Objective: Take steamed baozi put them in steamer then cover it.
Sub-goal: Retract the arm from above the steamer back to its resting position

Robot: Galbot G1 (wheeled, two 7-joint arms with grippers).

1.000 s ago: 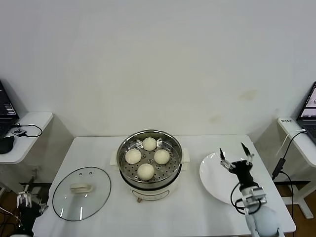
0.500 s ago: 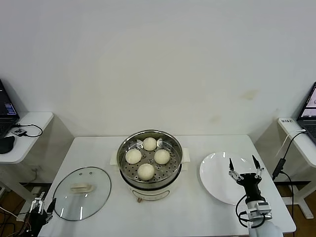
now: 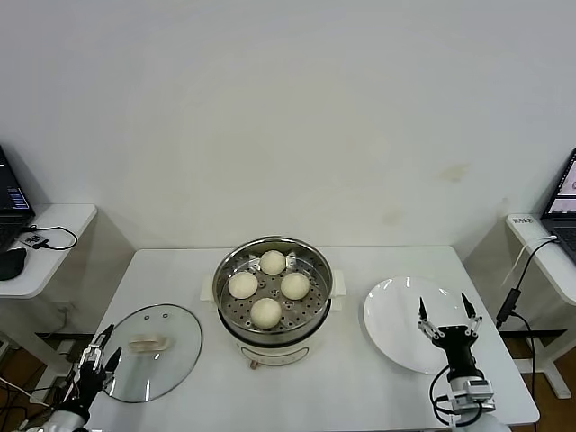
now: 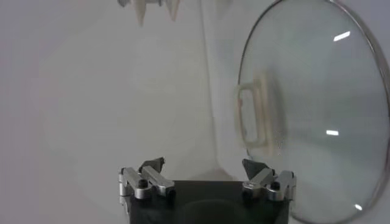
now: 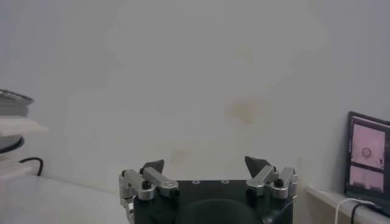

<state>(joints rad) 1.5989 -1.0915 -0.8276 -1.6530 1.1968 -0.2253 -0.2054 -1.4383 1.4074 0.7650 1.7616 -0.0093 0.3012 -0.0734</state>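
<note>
From the head view we see all four steamed baozi [image 3: 268, 290] already sitting on the perforated tray inside the steamer [image 3: 273, 292], which stands at the middle of the white table [image 3: 360, 378]. The cover [image 3: 149, 351], a clear glass lid with a whitish handle, lies flat on the table to the left of the steamer, apart from it. Our left gripper [image 3: 95, 361] sits low at the table's near-left corner, just beside the lid's near edge, fingers spread and holding nothing. Our right gripper [image 3: 447, 319] hangs over the near edge of the bare white plate [image 3: 393, 315] on the right, fingers wide apart and empty.

In the left wrist view the lid's handle [image 4: 252, 119] and metal rim lie ahead of the parted fingertips [image 4: 153, 165], with nothing between them.

The right wrist view shows the wall, some table top, the steamer's edge and a laptop screen [image 5: 368, 153] beyond the spread fingertips [image 5: 152, 166]; no task item is in its reach.

We judge the loading step finished and the covering step in hand. The next move calls for the left gripper to reach over the lid, close on the handle at its centre, lift it level, carry it right, and seat its rim squarely on the pot
</note>
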